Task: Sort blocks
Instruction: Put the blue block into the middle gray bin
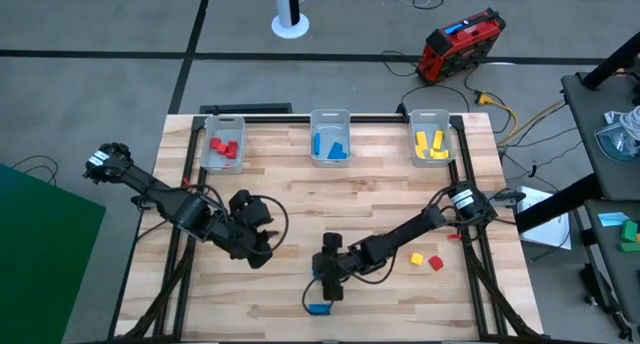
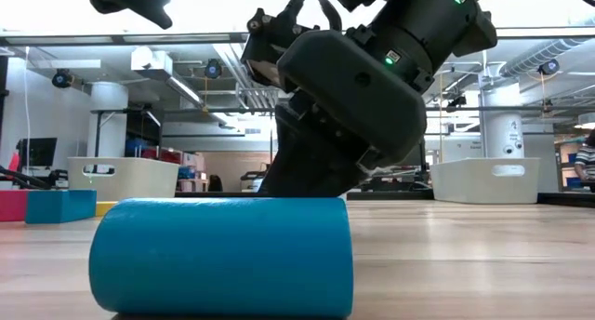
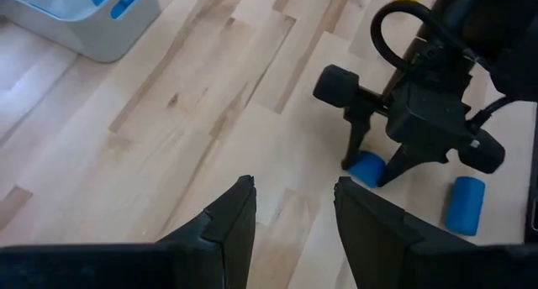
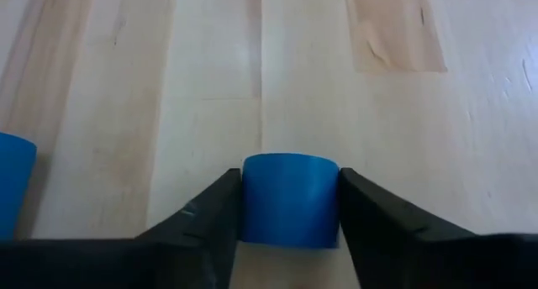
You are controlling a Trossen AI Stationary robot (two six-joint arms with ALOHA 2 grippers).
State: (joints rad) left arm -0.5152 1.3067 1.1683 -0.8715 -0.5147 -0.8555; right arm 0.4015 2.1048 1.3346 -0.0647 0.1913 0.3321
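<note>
A short blue block (image 4: 290, 197) sits on the table between the fingers of my right gripper (image 1: 329, 284), which is shut on it near the table's front middle. A second blue round block (image 1: 320, 308) lies on its side just nearer the front edge, and fills the low view (image 2: 223, 255). A yellow block (image 1: 417, 258) and a red block (image 1: 436, 262) lie to the right. My left gripper (image 1: 260, 250) hangs open over bare wood left of centre, with nothing between its fingers (image 3: 239, 222). My right gripper pinches the blue block's two opposite sides (image 4: 252, 207) between its two fingers. The fingers (image 3: 353, 150) slant down onto it from the far right. The block (image 3: 366, 169) rests with its underside on the table.
Three light-grey bins stand along the far edge: one with red blocks (image 1: 222, 144), one with blue (image 1: 330, 139), one with yellow (image 1: 432, 139). Bare wood lies between the bins and both grippers. The left arm reaches in from the left, the right arm from the right.
</note>
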